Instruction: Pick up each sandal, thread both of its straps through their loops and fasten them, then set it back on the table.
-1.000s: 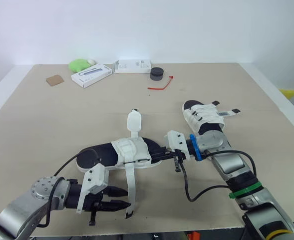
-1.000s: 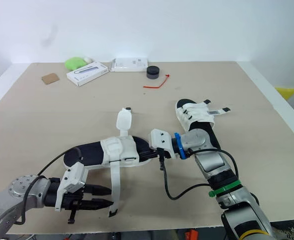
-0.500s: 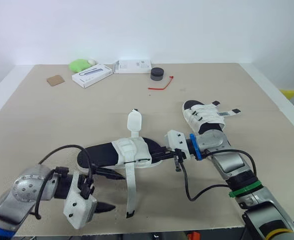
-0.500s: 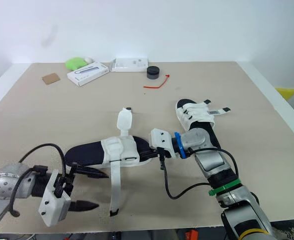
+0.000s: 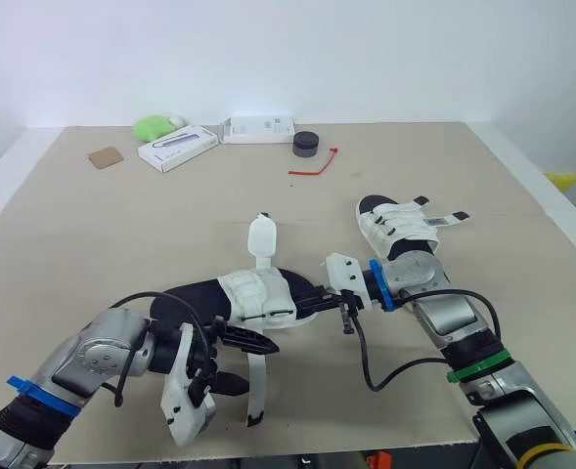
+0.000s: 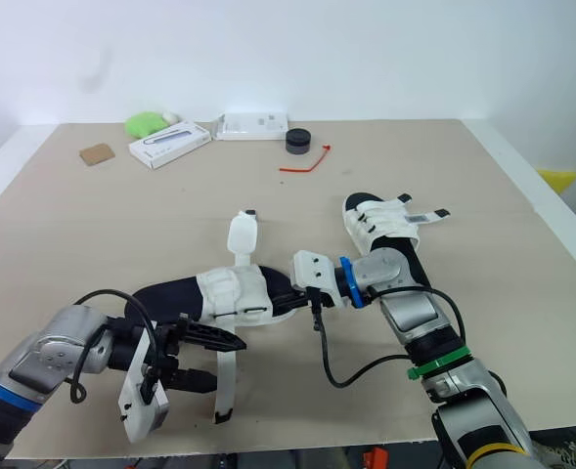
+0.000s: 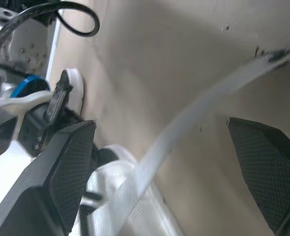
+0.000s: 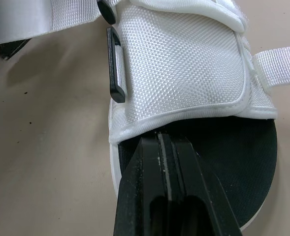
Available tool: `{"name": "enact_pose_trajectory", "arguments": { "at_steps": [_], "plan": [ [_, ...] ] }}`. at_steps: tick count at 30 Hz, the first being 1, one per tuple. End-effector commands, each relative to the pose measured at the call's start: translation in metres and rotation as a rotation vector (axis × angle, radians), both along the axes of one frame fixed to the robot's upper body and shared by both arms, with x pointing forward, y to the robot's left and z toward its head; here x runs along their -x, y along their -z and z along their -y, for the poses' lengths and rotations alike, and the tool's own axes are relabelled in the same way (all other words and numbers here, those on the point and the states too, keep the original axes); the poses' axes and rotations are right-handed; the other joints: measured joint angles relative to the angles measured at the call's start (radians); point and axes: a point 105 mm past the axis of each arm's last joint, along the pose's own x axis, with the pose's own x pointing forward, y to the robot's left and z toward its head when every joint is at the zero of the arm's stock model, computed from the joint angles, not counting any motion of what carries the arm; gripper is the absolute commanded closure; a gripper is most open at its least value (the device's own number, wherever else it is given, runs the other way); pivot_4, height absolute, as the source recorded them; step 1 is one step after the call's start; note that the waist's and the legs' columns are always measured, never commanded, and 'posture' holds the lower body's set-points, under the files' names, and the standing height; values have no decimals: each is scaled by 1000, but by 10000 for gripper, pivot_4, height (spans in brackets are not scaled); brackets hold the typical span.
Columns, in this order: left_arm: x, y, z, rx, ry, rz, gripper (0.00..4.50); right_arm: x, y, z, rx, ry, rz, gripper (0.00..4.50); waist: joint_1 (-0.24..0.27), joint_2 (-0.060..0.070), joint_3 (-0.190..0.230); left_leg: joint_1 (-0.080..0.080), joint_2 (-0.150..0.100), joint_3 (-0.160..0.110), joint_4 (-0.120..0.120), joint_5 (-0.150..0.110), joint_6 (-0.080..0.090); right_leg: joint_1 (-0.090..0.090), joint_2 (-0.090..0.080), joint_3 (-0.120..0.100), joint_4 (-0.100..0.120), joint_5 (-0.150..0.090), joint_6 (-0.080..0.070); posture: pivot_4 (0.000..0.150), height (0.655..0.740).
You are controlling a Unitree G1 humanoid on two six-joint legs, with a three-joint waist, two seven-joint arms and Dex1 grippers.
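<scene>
"Two sandals are on our tan table (image 5: 121,225). How far along are we?"

"Not far. The black-soled sandal with white mesh straps (image 5: 258,298) lies in the middle, close to us. Our right gripper (image 5: 315,299) is pinched tight on one end of its black sole."

"And our left gripper (image 5: 260,363)?"

"It is wide. The long white strap (image 5: 255,386) runs between its two black fingers (image 7: 68,167). It is not squeezing yet."

"Is that strap through the black plastic loop (image 8: 116,73)?"

"Yes. Its end lies loose on the table, pointing at us. The other white strap (image 5: 262,239) sticks up on the far side, loose too."

"So both straps are left to fasten?"

"We think so. After that we set it down."

"And the second white-strapped sandal (image 5: 395,227)?"

"It sits just past our right gripper. Its strap ends poke out sideways. We cannot tell if they are fastened."
</scene>
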Motion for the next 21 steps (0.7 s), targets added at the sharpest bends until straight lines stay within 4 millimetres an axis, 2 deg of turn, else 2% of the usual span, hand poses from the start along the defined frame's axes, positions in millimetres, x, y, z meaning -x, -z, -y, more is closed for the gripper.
{"name": "enact_pose_trajectory", "arguments": {
  "at_steps": [1, 4, 6, 7, 8, 10, 11, 12, 14, 17, 21],
  "plan": [
    [5, -8, 4, 17, 35, 6, 3353, 0, 1, 3, 15, 8, 6, 45000, 0, 0, 0, 0, 0, 0, 0, 0, 0, 0, 0, 0, 0, 0, 0, 1500, 7400],
    [5, -8, 4, 26, 27, -24, 12174, 0, 1, 3, 16, 12, 6, 45000, 0, 0, 0, 0, 0, 0, 0, 0, 0, 0, 0, 0, 0, 0, 0, 1500, 7400],
    [3, -13, 2, 68, -21, -79, 22650, 0, 1, 3, 16, 13, 7, 45000, 0, 0, 0, 0, 0, 0, 0, 0, 0, 0, 0, 0, 0, 0, 0, 1500, 7400],
    [1, -17, 2, 101, -53, -113, 24978, 0, 1, 3, 15, 13, 7, 45000, 0, 0, 0, 0, 0, 0, 0, 0, 0, 0, 0, 0, 0, 0, 0, 1500, 7400],
    [0, -19, 1, 115, -73, -136, 30142, 0, 1, 3, 15, 13, 8, 45000, 0, 0, 0, 0, 0, 0, 0, 0, 0, 0, 0, 0, 0, 0, 0, 1500, 7400],
    [-2, -22, 1, 143, -106, -176, 35562, 1, 1, 3, 15, 11, 8, 45000, 0, 0, 0, 0, 1, 0, 0, 0, 0, 0, 0, 0, 0, 0, 0, 1500, 7400],
    [-3, -23, 1, 159, -128, -205, 42208, 1, 1, 3, 15, 11, 7, 45000, 0, 0, 0, 0, 1, 0, 0, 0, 0, 0, 0, 0, 0, 0, 0, 1500, 7400],
    [-5, -24, 1, 177, -147, -234, 44151, 1, 2, 3, 14, 10, 6, 45000, 0, 0, 0, 0, 1, 0, 0, 0, 0, 0, 0, 0, 0, 0, 0, 1500, 7400],
    [-11, -33, 1, 263, -218, -333, 44151, 1, 2, 3, 15, 9, 6, 45000, 0, 0, 0, 0, 1, 0, 0, 0, 0, 0, 1, 0, 0, 0, 0, 1500, 7400],
    [-24, -52, -3, 435, -359, -618, 44151, 1, 2, 3, 17, 8, 6, 45000, 0, 0, 0, 0, 1, 0, 0, 0, 0, 0, 1, 0, 0, 0, 0, 1500, 7400],
    [-39, -73, -5, 566, -453, -864, 44151, 2, 3, 3, 17, 7, 6, 45000, 0, 0, 0, 0, 1, -1, 0, 0, 0, 0, 1, -1, 0, -1, 1, 1500, 7400]
  ]
}}
